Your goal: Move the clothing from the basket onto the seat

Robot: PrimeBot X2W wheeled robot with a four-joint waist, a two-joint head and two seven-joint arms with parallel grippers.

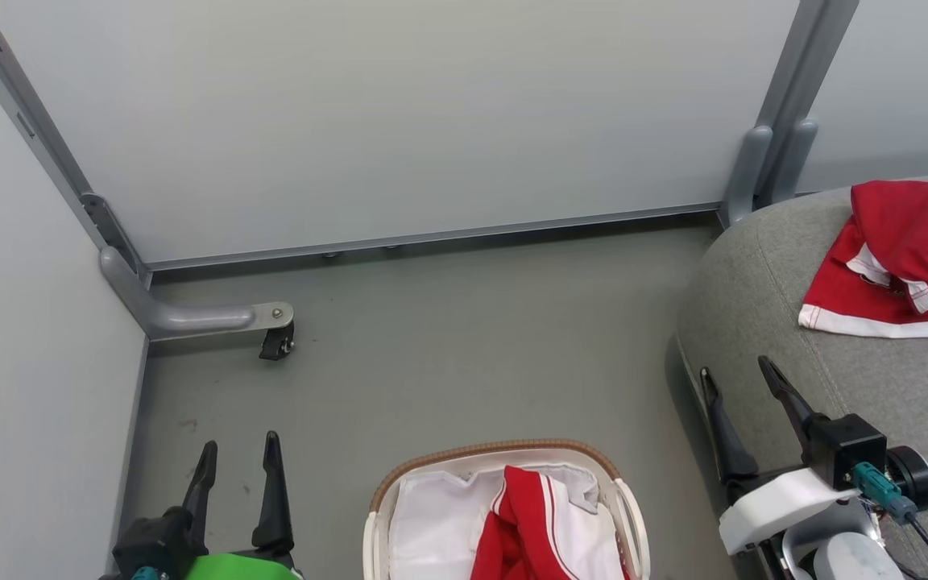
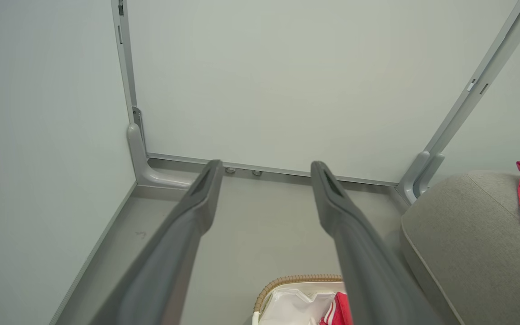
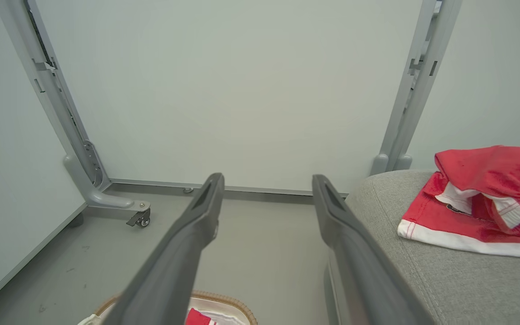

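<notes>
The white basket (image 1: 496, 449) with its brown woven rim stands on the floor at the bottom centre. Red clothing with white stripes (image 1: 528, 524) lies inside it on the white liner. Another red garment with a white hem (image 1: 907, 258) rests on the grey seat (image 1: 754, 306) at the right. My left gripper (image 1: 240, 445) hangs open and empty over the floor, left of the basket. My right gripper (image 1: 736, 369) is open and empty at the seat's near left edge. In the right wrist view the garment on the seat (image 3: 485, 198) lies right of the open fingers (image 3: 332, 212).
Pale partition panels close off the back and left. A grey metal foot with a small caster (image 1: 277, 342) juts onto the floor at the left corner. A grey post (image 1: 762, 173) stands behind the seat's far corner. Bare grey floor (image 1: 464, 338) lies beyond the basket.
</notes>
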